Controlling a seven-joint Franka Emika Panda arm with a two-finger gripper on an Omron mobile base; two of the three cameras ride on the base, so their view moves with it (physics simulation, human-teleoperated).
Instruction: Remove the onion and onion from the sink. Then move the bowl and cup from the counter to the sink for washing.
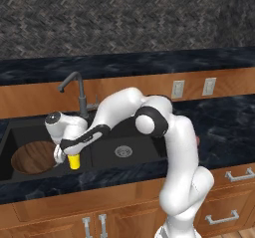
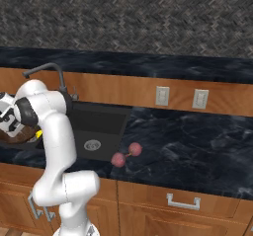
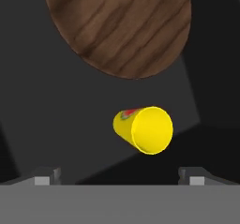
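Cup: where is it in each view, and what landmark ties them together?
Left base view: cup just below the claw, lower left, at the sink's front rim.
Right base view: a yellow sliver at the left edge, behind the arm.
Hand view: centre, lying tilted.
Landmark: bowl.

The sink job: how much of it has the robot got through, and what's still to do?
Nearly all. Both onions lie on the counter beside the sink. The wooden bowl sits in the left basin. The yellow cup is below the open gripper, apparently just let go over the sink. What's left is the cup settling inside.
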